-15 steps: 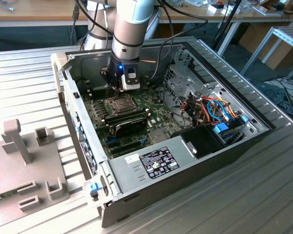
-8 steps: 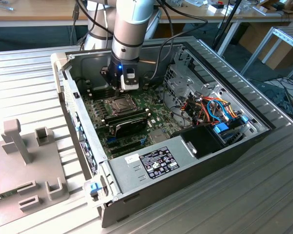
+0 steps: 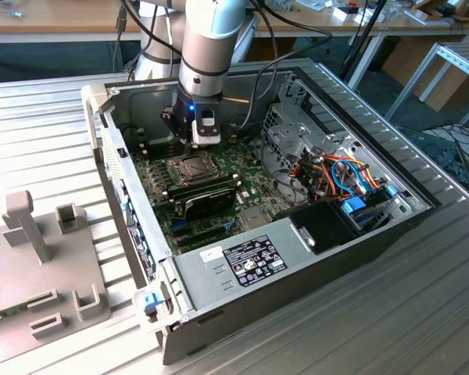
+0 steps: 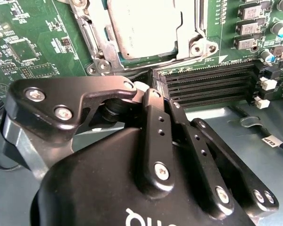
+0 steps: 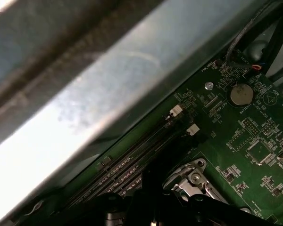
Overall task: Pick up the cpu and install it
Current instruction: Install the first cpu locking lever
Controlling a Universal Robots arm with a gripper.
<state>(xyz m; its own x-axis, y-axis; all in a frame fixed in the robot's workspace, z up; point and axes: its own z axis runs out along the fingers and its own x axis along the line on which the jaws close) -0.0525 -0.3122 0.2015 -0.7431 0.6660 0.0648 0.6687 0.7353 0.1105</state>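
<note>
The cpu (image 4: 144,28), a flat square chip with a dull silver top, lies inside the metal socket frame (image 4: 96,52) on the green motherboard (image 4: 33,47). In the second wrist view my gripper (image 4: 148,89) hangs just beside the socket, over the edge of the black memory slots (image 4: 207,82). Its black fingers (image 4: 155,113) meet at the tips with nothing between them. In the exterior view the gripper (image 3: 194,147) sits low inside the open computer case, right behind the socket (image 3: 189,166). One corner of the socket frame (image 5: 193,181) appears in the first wrist view.
The case's metal wall (image 5: 108,94) runs close behind the gripper. A black oblong module (image 3: 207,199) lies in front of the socket. A drive cage (image 3: 293,133), coloured cables (image 3: 340,176) and the power supply (image 3: 242,262) fill the case's other side. A grey fixture (image 3: 43,258) stands outside.
</note>
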